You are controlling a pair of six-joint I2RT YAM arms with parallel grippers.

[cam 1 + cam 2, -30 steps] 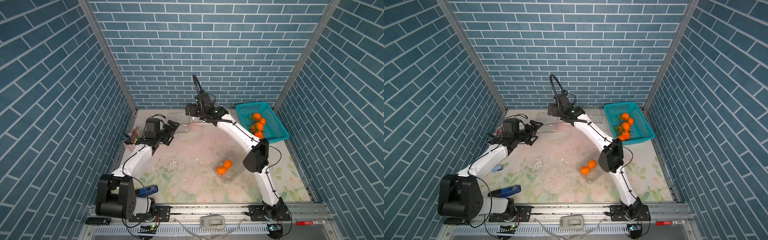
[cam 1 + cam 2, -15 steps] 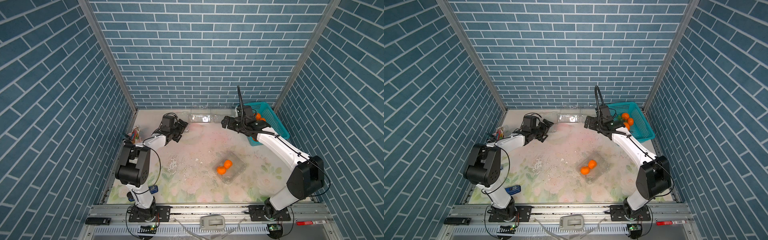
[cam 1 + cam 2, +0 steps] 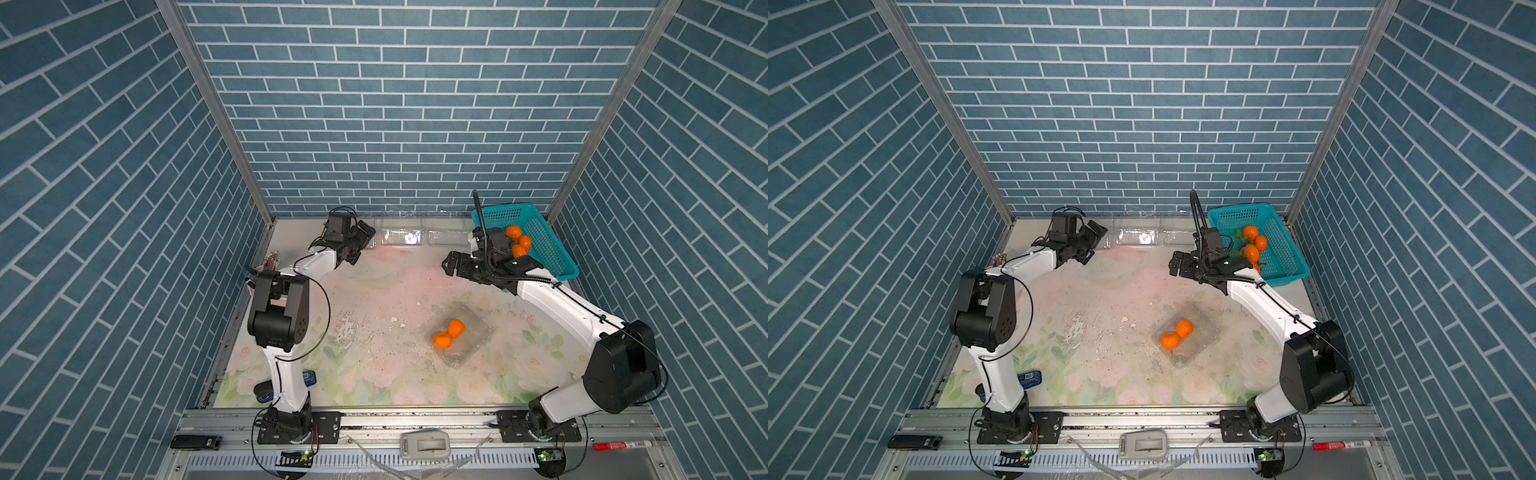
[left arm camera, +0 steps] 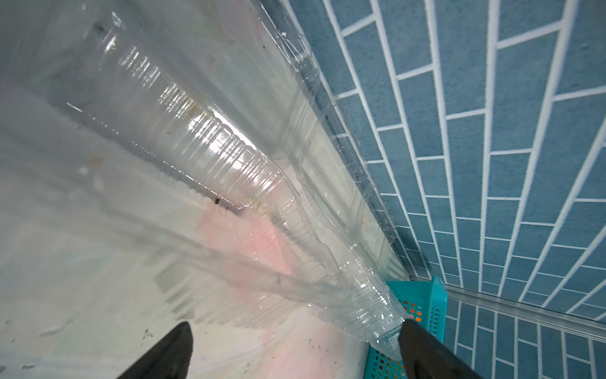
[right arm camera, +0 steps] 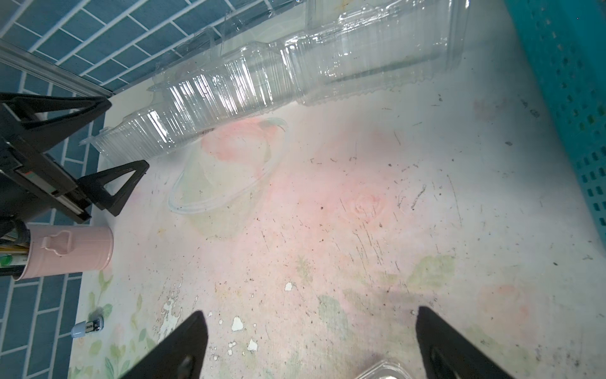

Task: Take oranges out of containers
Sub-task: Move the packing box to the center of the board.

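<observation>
Two oranges [image 3: 456, 328] [image 3: 1185, 328] lie side by side in a clear clamshell container [image 3: 473, 345] [image 3: 1200, 340] on the mat, right of centre. More oranges [image 3: 518, 242] [image 3: 1252, 244] sit in the teal basket. Several empty clear containers [image 3: 409, 237] [image 4: 213, 137] [image 5: 262, 78] line the back wall. My left gripper [image 3: 362, 239] [image 3: 1097, 237] [image 4: 295, 334] stands open, holding nothing, right by the left end of that row. My right gripper [image 3: 451, 264] [image 3: 1176, 266] [image 5: 311, 328] hangs open and empty above the mat, left of the basket and behind the filled container.
The teal basket [image 3: 548, 249] [image 3: 1281, 249] [image 5: 574, 82] fills the back right corner. A pink pencil cup [image 3: 270, 266] [image 5: 69, 252] stands at the left edge. A faint round ring marks the mat near the empty containers. A small blue device [image 3: 307, 376] lies front left.
My right gripper has swung from the back middle to the right, beside the basket. My left gripper has moved from the left side up to the back wall.
</observation>
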